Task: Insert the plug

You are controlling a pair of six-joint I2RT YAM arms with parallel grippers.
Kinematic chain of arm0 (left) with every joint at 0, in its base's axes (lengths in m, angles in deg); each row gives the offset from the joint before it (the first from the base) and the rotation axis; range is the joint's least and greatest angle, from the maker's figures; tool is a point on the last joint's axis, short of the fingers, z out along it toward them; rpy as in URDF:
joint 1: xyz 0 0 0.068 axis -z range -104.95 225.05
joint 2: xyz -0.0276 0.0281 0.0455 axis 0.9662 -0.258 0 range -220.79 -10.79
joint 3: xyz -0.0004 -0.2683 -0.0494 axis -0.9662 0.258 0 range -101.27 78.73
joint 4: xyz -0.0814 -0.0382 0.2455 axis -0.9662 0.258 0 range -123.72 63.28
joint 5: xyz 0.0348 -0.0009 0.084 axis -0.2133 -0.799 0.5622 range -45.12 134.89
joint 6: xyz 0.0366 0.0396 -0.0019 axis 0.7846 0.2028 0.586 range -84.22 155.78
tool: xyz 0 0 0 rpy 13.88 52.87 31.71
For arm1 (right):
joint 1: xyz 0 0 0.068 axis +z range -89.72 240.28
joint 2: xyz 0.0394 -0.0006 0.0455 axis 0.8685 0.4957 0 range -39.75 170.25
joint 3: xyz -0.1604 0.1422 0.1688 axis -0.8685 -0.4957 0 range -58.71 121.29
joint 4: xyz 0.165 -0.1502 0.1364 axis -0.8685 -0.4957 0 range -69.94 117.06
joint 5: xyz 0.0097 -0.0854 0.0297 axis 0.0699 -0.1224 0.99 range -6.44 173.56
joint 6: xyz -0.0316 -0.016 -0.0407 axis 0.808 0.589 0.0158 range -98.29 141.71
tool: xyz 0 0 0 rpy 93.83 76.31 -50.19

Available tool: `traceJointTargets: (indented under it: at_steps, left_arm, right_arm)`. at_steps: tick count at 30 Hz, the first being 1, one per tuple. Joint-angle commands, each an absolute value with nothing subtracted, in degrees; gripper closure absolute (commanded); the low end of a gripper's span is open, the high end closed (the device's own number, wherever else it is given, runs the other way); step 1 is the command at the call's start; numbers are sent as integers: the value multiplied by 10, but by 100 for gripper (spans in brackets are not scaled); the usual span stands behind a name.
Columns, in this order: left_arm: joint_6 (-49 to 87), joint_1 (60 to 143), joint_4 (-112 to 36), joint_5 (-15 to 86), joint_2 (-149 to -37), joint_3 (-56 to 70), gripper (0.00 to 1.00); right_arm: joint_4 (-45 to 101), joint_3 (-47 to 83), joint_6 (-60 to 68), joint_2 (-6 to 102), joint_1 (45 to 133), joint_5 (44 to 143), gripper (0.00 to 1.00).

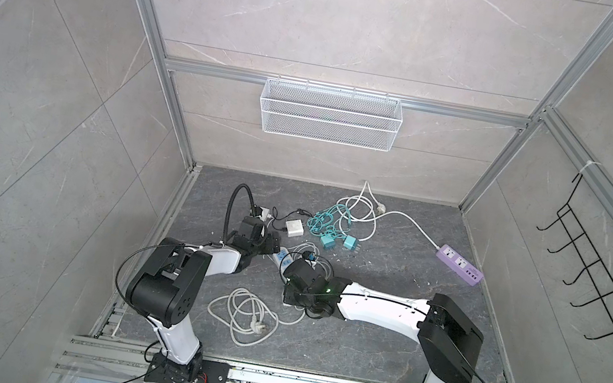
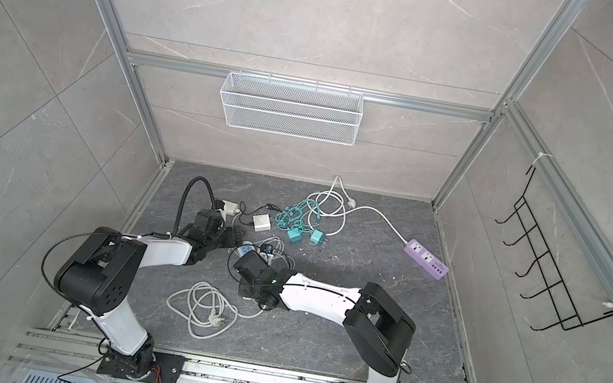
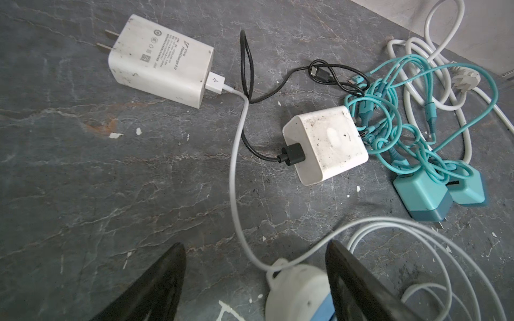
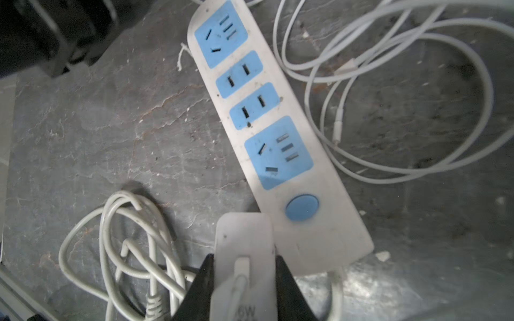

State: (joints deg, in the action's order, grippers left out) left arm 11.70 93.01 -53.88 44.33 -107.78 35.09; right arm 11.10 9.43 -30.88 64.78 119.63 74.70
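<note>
Right wrist view: the right gripper pinches the white plug by its sides, lead trailing back between the fingers; the plug hangs just beside the power strip, at its switch end, prongs hidden. Done well, I judge, the step means carrying it over a two-slot socket on the strip, squaring prongs to slots, then pressing straight down. Left wrist view: the left gripper stands spread astride the strip's opposite end; clamping there should stop it skating. In both top views a coiled cable lies near the strip, a possible snag.
</note>
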Motion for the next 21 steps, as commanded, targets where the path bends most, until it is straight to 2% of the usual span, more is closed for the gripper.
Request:
traceJointTargets:
  at_steps: [1, 11, 18, 21]
  left_arm:
    - [115, 927, -559, 428, -1092, 342, 19]
    - [102, 940, -600, 365, -1151, 288, 25]
    - [126, 961, -547, 367, -1125, 261, 25]
    - [126, 975, -524, 362, -1106, 264, 25]
  right_arm:
    - [45, 94, -279, 625, 1161, 738, 89]
    - [16, 78, -247, 586, 1147, 784, 89]
    - [-10, 97, -214, 525, 1143, 762, 88]
    - [-30, 104, -189, 515, 1112, 761, 88]
